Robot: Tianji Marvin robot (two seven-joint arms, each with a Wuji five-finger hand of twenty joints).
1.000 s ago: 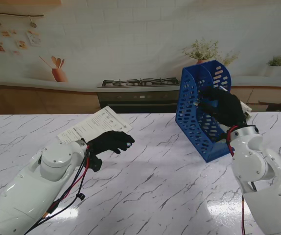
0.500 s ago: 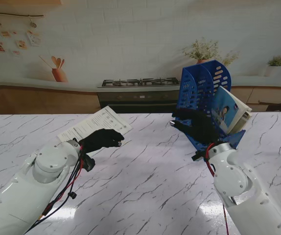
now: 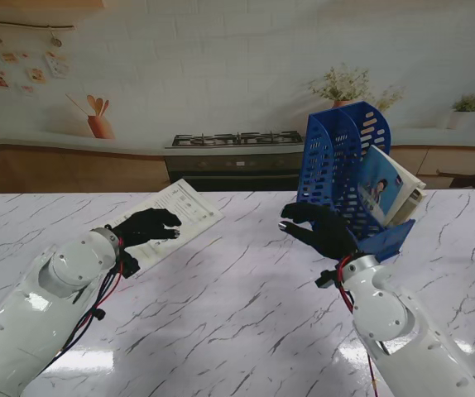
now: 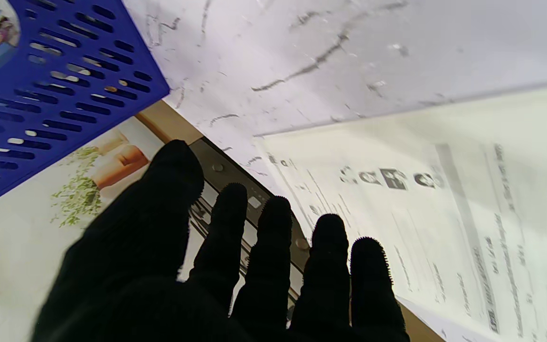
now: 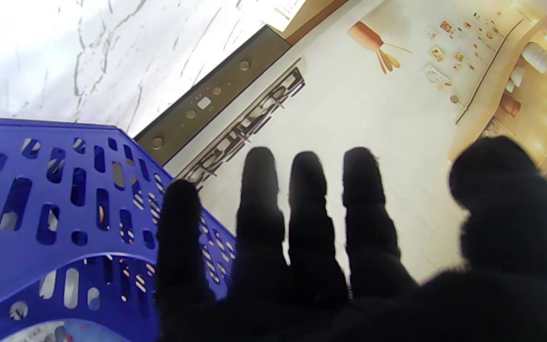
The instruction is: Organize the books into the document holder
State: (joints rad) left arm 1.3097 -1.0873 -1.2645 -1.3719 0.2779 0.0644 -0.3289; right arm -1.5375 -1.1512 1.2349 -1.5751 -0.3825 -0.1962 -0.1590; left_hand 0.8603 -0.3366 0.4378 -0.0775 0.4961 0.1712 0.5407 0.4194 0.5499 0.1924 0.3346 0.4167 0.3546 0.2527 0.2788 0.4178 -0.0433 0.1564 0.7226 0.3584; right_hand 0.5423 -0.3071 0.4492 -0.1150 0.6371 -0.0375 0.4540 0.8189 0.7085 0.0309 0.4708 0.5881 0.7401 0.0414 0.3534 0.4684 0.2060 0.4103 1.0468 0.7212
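A blue perforated document holder (image 3: 337,169) stands at the far right of the marble table, with a light-blue book (image 3: 384,188) leaning inside it. The holder (image 4: 55,90) (image 5: 60,199) also shows in both wrist views. A white printed booklet (image 3: 171,213) (image 4: 425,209) lies flat at the far left. My left hand (image 3: 149,225) (image 4: 235,266) hovers over the booklet's near edge, fingers spread, holding nothing. My right hand (image 3: 320,229) (image 5: 330,247) floats just left of the holder, open and empty.
A marble table (image 3: 237,314) spreads between my arms. Behind its far edge are a stove (image 3: 233,139), a potted plant (image 3: 345,87) and a tiled wall.
My right hand has let go of the book inside the holder and drawn back to the left. The holder now stands upright. My left hand has moved left and farther from me, over the booklet.
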